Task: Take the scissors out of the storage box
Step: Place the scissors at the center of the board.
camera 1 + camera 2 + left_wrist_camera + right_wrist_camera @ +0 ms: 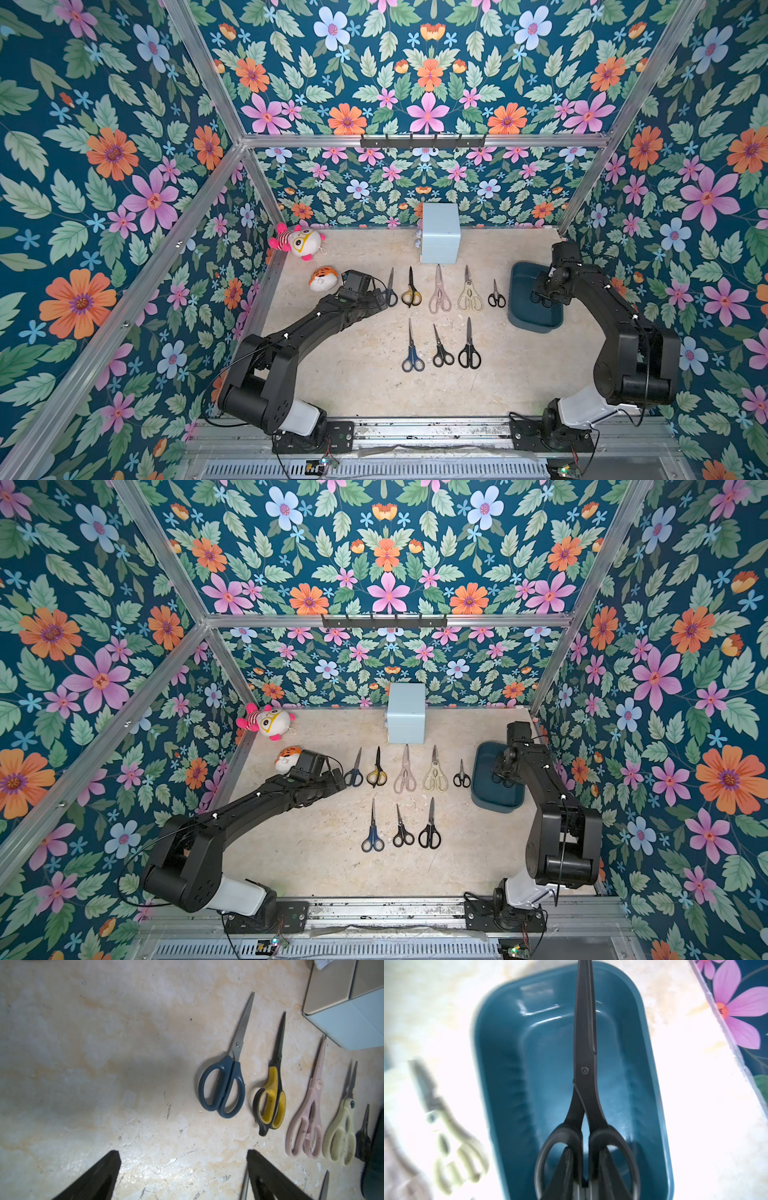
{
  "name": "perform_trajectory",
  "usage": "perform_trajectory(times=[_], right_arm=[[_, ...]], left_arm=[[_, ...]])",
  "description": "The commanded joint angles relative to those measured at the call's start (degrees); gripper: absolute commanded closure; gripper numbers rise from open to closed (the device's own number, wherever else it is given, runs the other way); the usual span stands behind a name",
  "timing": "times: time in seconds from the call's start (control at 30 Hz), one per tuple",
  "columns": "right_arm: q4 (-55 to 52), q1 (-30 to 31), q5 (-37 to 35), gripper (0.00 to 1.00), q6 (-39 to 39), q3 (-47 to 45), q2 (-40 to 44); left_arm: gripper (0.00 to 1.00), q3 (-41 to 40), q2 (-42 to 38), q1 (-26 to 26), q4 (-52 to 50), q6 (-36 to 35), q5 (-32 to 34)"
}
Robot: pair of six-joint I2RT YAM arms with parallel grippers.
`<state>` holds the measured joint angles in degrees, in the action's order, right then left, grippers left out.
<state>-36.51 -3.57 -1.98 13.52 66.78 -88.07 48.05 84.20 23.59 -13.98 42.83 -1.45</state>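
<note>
The dark teal storage box [536,322] [483,1068] sits at the table's right side. My right gripper [543,297] [586,1154] hangs over it, shut on a pair of black scissors [585,1070]. Its fingers pass through the two handle loops and pinch the inner bars, and the blades point along the box. Nothing else shows inside the box. Several other scissors lie in two rows on the table, from a dark blue pair [390,291] [223,1086] to a small black pair [496,296]. My left gripper [384,297] [182,1153] is open and empty beside the dark blue pair.
A pale blue cube box [439,232] stands at the back centre behind the rows. Two plush toys [297,243] [323,279] lie at the back left. Floral walls close in the left, back and right sides, and the right wall is close to the storage box.
</note>
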Motion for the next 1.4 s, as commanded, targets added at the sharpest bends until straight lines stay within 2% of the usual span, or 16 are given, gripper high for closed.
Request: perform_trajectory(times=[0.0,0.27,0.43,0.53,0.7,0.83,0.97,1.2,1.37], right_arm=[[-1.41,2.40,5.50,1.00,1.12,-0.98,3.10],[0.07,16.58,10.98,1.00,6.62,-8.10,10.00],[3.65,27.38,9.86,1.00,11.21,-14.87,12.83],[3.72,30.50,9.42,1.00,14.08,-18.75,13.67],[1.96,31.70,7.70,1.00,18.81,-25.63,18.50],[1.75,31.73,8.52,1.00,19.47,-28.04,20.48],[-0.84,31.72,3.44,1.00,20.13,-26.72,16.48],[-1.99,31.70,-1.28,1.00,19.52,-25.04,9.07],[-1.46,31.70,-1.65,1.00,18.61,-25.04,6.95]], left_arm=[[0.01,-0.66,-0.50,-0.61,2.18,2.14,-0.89],[0.01,-1.09,-1.40,-1.31,2.64,3.84,-1.31],[0.01,-1.90,-2.60,-1.36,2.74,4.78,-1.01],[0.01,-2.25,-3.05,-1.41,2.34,5.16,-1.16],[0.01,-3.46,-4.92,-1.43,1.55,5.34,-0.19],[0.01,-3.80,-5.48,-1.44,0.77,4.90,-0.16],[0.01,-3.58,-5.68,-1.45,0.22,4.81,-0.19],[0.01,-3.71,-7.40,-1.43,-1.05,3.29,1.93],[0.01,-4.91,-8.81,-1.65,-0.84,2.70,3.96]])
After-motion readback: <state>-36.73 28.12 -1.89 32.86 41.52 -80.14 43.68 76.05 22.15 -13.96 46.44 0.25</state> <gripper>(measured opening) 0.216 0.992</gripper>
